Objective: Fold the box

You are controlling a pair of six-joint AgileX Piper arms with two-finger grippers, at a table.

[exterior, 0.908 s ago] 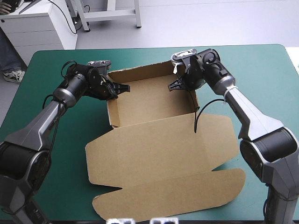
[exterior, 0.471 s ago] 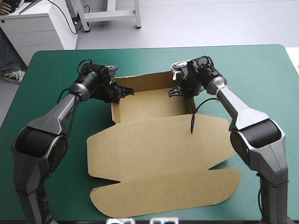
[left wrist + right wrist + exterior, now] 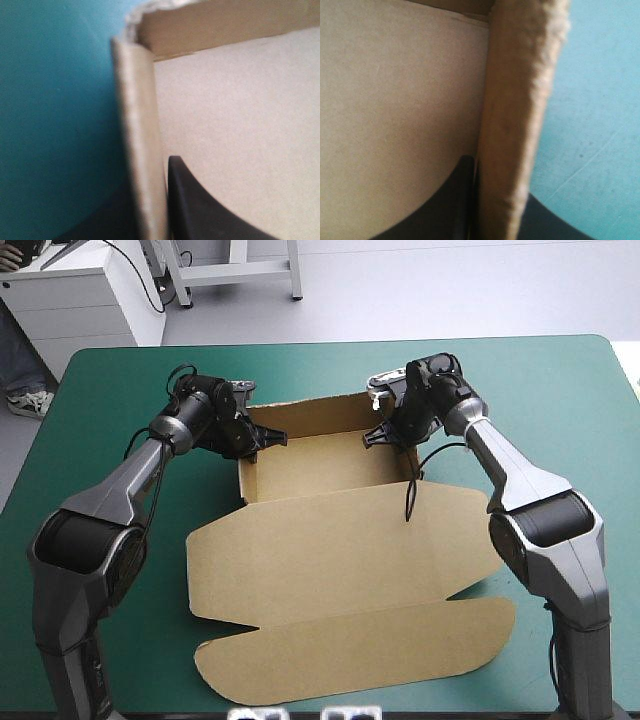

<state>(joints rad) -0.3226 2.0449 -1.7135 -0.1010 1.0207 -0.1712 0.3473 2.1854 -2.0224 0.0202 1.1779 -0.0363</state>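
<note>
High view: the brown box (image 3: 335, 540) stands as an open tray — left pincer (image 3: 263, 440) clamps its left wall, right pincer (image 3: 373, 436) its right wall.

So my left gripper (image 3: 147, 192) is pinched on the box (image 3: 235, 115), with its side wall (image 3: 140, 130) standing upright right between my fingers. One black finger (image 3: 200, 210) sits inside against the wall, over the brown floor; the other is a dark shape outside, over the teal-green cover (image 3: 55, 110). Ahead, the side wall meets the far wall (image 3: 225, 25) at a slightly ragged corner.
</note>
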